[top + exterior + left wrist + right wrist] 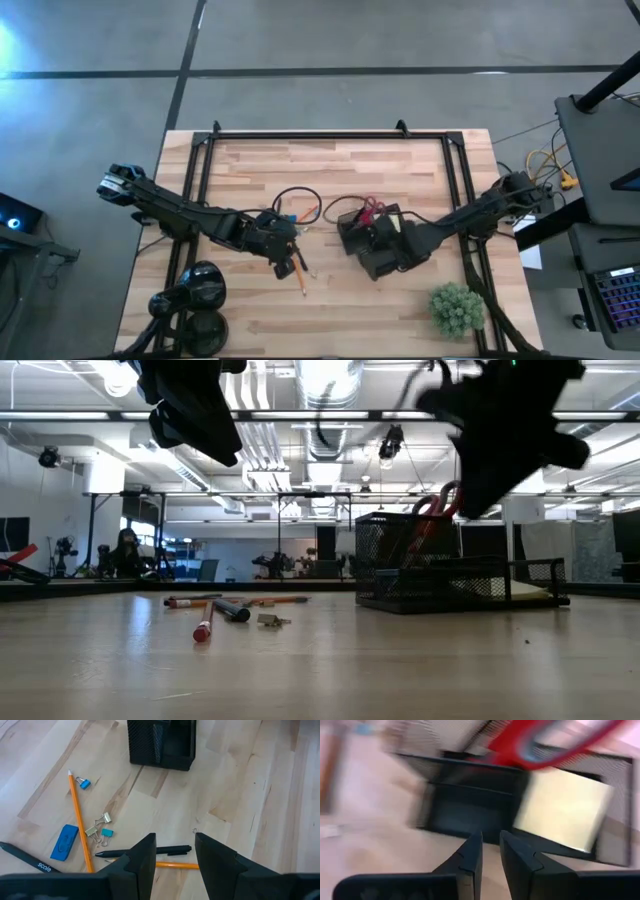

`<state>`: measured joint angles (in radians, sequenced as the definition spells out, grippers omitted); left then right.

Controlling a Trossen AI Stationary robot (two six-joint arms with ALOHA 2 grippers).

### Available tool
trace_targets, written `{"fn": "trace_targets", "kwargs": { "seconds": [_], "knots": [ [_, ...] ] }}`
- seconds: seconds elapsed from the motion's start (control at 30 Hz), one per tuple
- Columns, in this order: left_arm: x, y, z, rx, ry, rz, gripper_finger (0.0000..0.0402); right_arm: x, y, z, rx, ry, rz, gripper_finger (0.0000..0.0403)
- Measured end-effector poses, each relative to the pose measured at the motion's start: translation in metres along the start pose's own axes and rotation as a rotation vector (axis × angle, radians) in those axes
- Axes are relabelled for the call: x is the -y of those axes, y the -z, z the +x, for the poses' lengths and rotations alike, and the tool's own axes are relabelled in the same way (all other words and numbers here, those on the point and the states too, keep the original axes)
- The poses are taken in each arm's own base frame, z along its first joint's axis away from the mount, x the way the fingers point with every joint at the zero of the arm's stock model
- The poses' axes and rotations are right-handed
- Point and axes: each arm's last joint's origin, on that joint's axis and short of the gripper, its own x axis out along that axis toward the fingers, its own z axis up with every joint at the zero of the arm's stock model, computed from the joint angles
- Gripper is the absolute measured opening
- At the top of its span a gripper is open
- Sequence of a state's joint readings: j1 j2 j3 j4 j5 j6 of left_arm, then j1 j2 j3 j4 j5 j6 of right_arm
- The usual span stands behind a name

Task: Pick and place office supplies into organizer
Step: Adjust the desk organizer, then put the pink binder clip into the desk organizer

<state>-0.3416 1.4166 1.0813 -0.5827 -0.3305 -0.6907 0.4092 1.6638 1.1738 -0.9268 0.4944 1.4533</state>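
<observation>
Left gripper (172,857) open, empty, above black pen (142,852) and orange pencil (80,817) on surface (240,780). Right gripper (490,852) nearly closed, apparently empty, over organizer (455,565); red scissors (432,510) stand inside, note pad (565,812) in adjacent compartment.

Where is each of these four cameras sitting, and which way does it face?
High view: overhead, straight down on the table; both arms show.
Low view: tabletop height, level across; arms hang from above.
Left wrist view: on the left arm, down at a black pen; left fingers apart.
Right wrist view: on the right arm, facing the organizer.
All four show the organizer.
</observation>
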Motion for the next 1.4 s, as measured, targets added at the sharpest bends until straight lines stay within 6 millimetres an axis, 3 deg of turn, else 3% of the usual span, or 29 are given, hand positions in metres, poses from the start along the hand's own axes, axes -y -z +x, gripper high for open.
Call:
{"fn": "trace_targets", "kwargs": {
  "seconds": [0.13, 0.27, 0.57, 0.73, 0.83, 0.97, 1.1, 1.23, 1.4],
  "knots": [
    [0.000, 0.000, 0.000, 0.000, 0.000, 0.000, 0.0123, -0.018, -0.014, -0.004, 0.020, -0.117, -0.013, 0.0059],
    [0.000, 0.000, 0.000, -0.001, 0.000, 0.000, 0.0123, -0.033, -0.031, 0.010, -0.027, -0.192, -0.054, 0.0059],
    [0.002, 0.001, -0.001, -0.005, 0.008, -0.004, 0.0123, -0.050, -0.062, 0.047, -0.028, -0.102, -0.169, 0.0059],
    [0.002, 0.002, -0.001, -0.006, 0.010, -0.001, 0.0123, -0.052, -0.082, 0.046, 0.040, -0.082, -0.176, 0.0059],
    [0.002, 0.002, -0.001, -0.002, 0.005, -0.001, 0.0123, -0.052, -0.090, 0.036, 0.030, -0.124, -0.158, 0.0059],
    [0.001, 0.002, -0.001, 0.009, -0.020, 0.002, 0.0123, -0.052, -0.085, -0.004, 0.051, -0.222, -0.147, 0.0059],
    [-0.005, 0.006, -0.002, -0.047, -0.080, 0.018, 0.0123, -0.034, -0.059, -0.045, 0.061, -0.163, -0.151, 0.0059],
    [-0.021, 0.003, -0.003, -0.131, -0.183, -0.076, 0.0125, -0.006, -0.033, -0.081, 0.055, -0.068, -0.086, 0.0059],
    [-0.048, -0.012, 0.000, -0.160, -0.275, -0.154, 0.0156, 0.015, -0.008, -0.100, 0.037, -0.012, -0.010, 0.0081]
  ]
}}
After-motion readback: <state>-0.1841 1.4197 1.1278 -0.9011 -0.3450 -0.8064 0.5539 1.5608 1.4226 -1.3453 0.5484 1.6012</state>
